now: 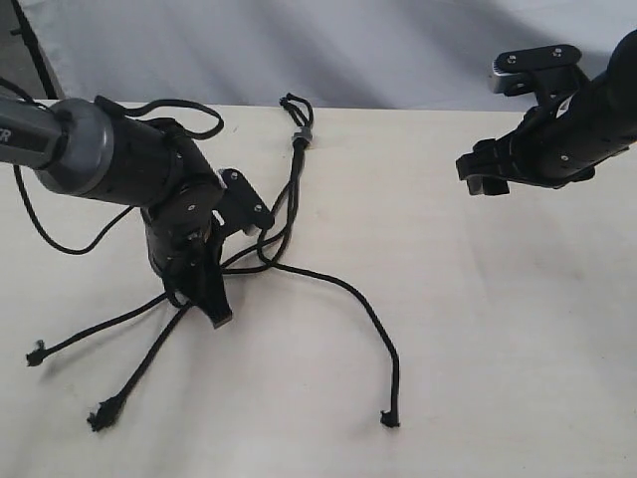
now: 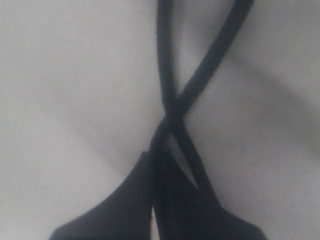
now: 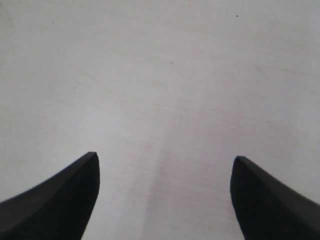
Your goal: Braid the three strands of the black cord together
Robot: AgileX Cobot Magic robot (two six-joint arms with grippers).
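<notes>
Left pincer [image 1: 217,315] is clamped fully shut on the black cord [image 1: 297,159], tips down at the bench [image 1: 478,339]. In its wrist view two strands are seen crossing right at the tips; whether one or both are pinched cannot be told. Right pincer [image 1: 484,181] is held wide open, empty, well apart from the cord, above the bench.

Step judged: one strand to be carried over its neighbour. Only a single strand should be gripped, so the pinch is best checked before any pull. The strand should be lifted clear, laid across the middle one and kept lightly taut toward the grey clamp [image 1: 302,137], so the crossing is seated close to it. No anchoring of the clamp is seen, so hard pulls are best avoided.

Count: three strands [image 1: 393,388], three frayed end knots [image 1: 103,414], one grey clamp, one small loop [image 1: 293,101], two pincers. Two loose ends lie near the left pincer, the third further out toward the right pincer.
</notes>
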